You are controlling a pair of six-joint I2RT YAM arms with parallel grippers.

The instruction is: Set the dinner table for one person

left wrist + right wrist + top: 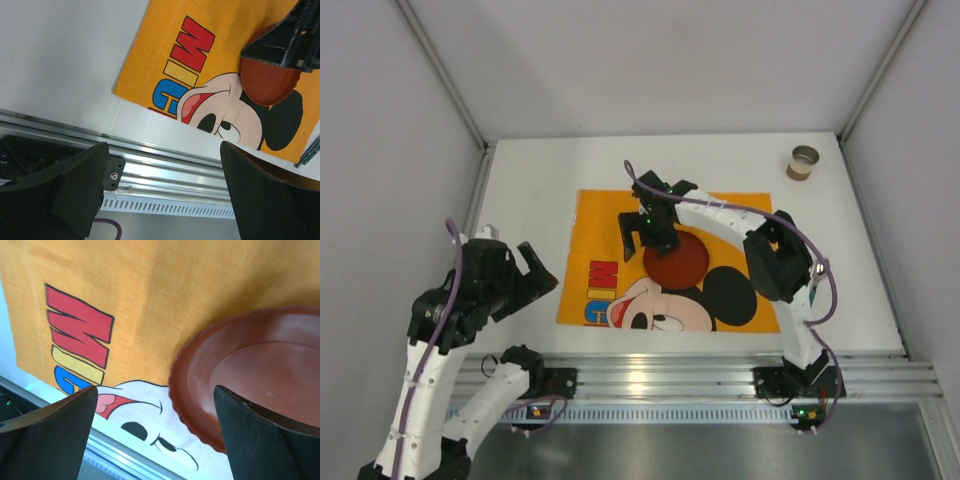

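Note:
The white dinner table bears an orange Mickey Mouse placemat. A red-brown plate lies on the placemat's middle. My right gripper is open and hovers over the plate's left rim. In the right wrist view the plate has its rim between the spread fingers of that gripper. My left gripper is open and empty, above the bare table just left of the placemat. The left wrist view shows that gripper, the placemat and the plate.
A small brown cup with a shiny inside stands at the table's back right corner. A ribbed aluminium rail runs along the near edge, also in the left wrist view. Grey walls enclose the table on three sides.

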